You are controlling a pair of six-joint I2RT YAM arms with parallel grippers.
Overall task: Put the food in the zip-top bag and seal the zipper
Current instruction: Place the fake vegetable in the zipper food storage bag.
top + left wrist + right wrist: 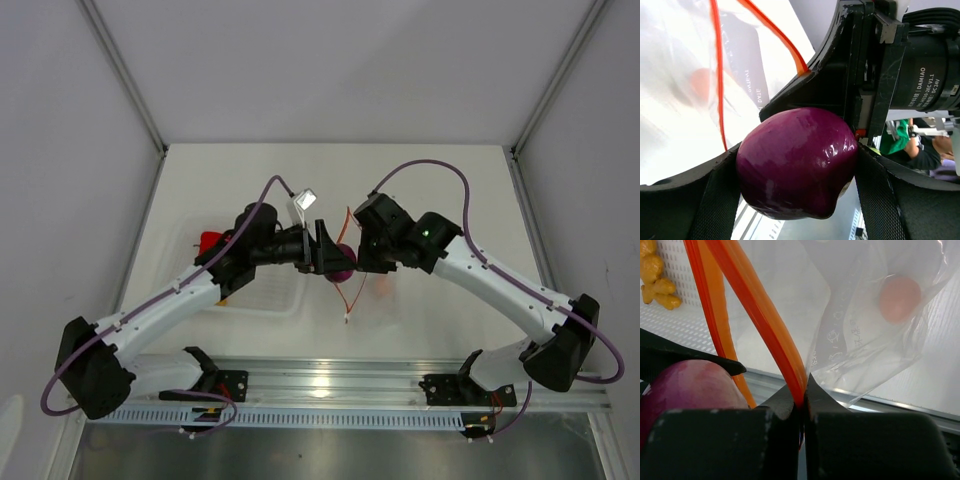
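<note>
The left gripper (328, 258), spread wide, clamps the round purple food piece (795, 162) just beside the mouth of the zip-top bag (860, 340). The right gripper (802, 407), closed tight on the zipper (757, 320), holds the bag above the surface (440, 180), apparently to keep it open for loading.

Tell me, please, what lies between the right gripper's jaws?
The zip-top bag's red-orange zipper, pinched by the right gripper; the right wrist view shows it.
</note>
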